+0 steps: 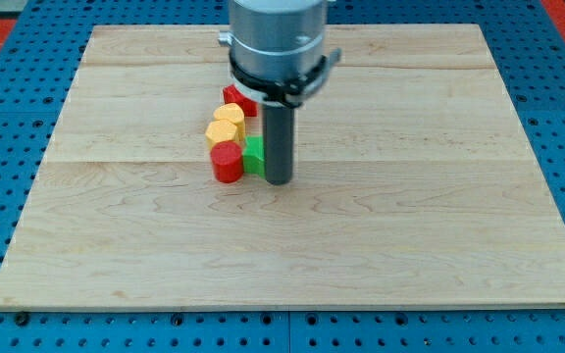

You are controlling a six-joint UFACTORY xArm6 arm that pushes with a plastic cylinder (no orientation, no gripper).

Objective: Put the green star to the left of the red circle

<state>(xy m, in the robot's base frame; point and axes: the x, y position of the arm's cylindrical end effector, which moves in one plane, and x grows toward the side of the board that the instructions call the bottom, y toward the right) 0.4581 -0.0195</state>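
My tip point(279, 180), a bare rod tool holding nothing, touches the green star block point(254, 155) beside the red circle block point(228, 162), so pushing moves both.

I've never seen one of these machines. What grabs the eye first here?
A big grey metal arm drops from the view's top, ending in a dark rod; my tip touches a green block. A red cylinder, two yellow blocks and another red block cluster at its left on the pale wooden board.

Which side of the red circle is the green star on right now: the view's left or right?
Right. The green star sits against the red circle on its right side, with my tip just right of the star.
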